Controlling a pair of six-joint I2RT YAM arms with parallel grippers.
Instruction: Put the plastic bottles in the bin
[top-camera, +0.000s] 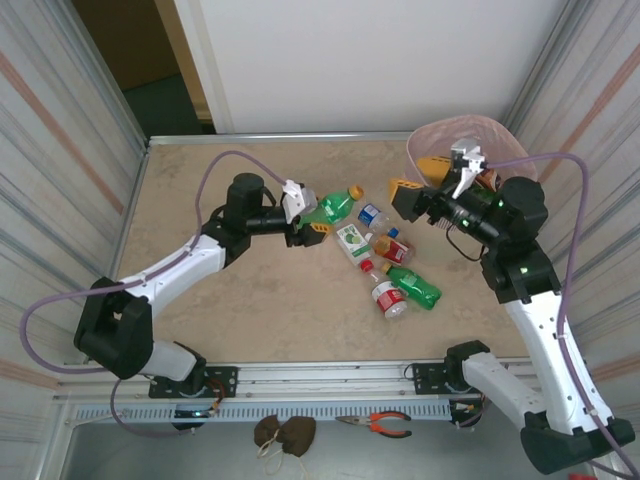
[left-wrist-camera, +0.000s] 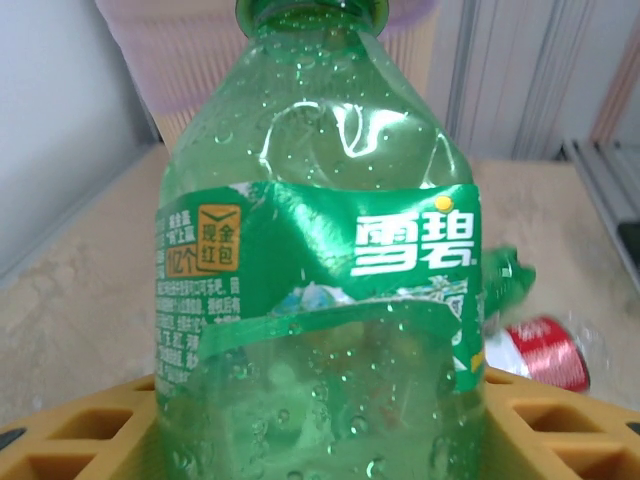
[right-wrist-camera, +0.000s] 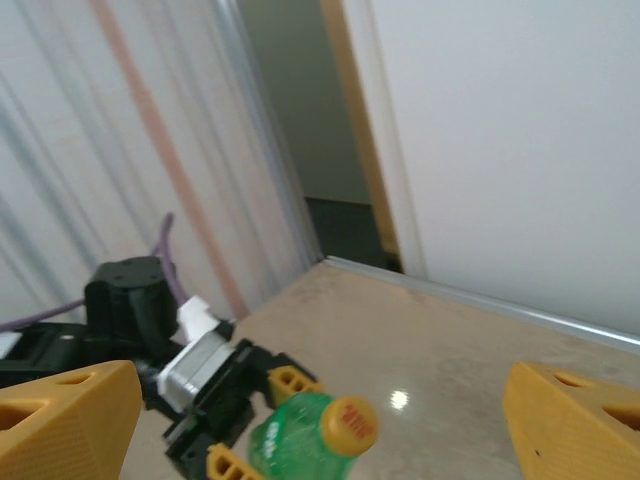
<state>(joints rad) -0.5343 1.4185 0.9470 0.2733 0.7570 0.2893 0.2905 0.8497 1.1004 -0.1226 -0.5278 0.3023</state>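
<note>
Left gripper reaches out over mid-table, its yellow fingers pinching the green bottle on both sides of the lower body. Left wrist view: the green bottle's label with white lettering faces the camera, droplets inside the plastic. The bottle's yellow cap points toward the far right. Right gripper sits on the right side, just near of the bin, pincer spread wide. In its wrist view the two yellow fingers stand well apart with nothing between them, the capped end of the green bottle lying beyond them. The bin is at the far right corner of the table, lined with a pink bag. Loose group on the table between the two arms: clear blue-label bottle farthest, white-and-green carton to its near left, amber bottle beside that, then a second green bottle and a red-label bottle nearest, side by side. The held bottle does not touch the table.
</note>
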